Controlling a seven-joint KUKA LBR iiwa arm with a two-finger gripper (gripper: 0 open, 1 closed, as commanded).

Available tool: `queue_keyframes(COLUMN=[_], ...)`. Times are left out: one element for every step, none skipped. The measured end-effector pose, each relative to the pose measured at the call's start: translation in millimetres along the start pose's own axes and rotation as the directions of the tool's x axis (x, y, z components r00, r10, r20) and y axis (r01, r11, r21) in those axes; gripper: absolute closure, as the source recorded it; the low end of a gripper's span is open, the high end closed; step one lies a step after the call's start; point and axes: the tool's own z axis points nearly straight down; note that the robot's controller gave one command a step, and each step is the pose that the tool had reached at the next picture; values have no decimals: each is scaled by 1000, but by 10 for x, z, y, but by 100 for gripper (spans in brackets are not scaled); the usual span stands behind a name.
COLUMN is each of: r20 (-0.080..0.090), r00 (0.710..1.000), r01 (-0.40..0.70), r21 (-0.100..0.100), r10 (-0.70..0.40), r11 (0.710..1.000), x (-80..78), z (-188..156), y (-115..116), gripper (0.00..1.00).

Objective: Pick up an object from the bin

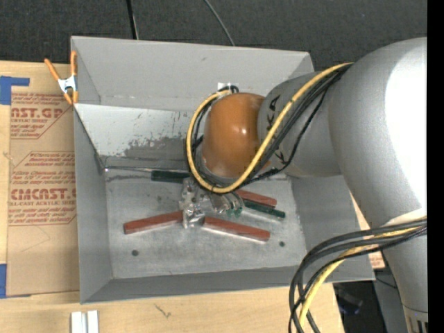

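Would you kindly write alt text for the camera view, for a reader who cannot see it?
The robot's hand is low in the middle of a grey metal bin, where two reddish-brown sticks lie end to end. A dark green stick lies by the back wall, and a few more sticks beside the hand.

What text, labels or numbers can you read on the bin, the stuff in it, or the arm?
None fully readable.
No markings on the grey bin.
No print on the red-brown strips or the dark green sticks on its floor.
Black lettering on the silver arm, partly hidden by the cables; none on its orange cover.
The small white patch behind that cover is too small to read.
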Motion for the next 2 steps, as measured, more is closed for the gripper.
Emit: queue_keyframes(r20=[0, -17], r00=[1000, 997], r01=[0, -73], r21=[0, 2], r10=[0, 73], r11=[1000, 997], x=[0, 58], z=[0, -1276], y=[0, 69], gripper=[100, 100])
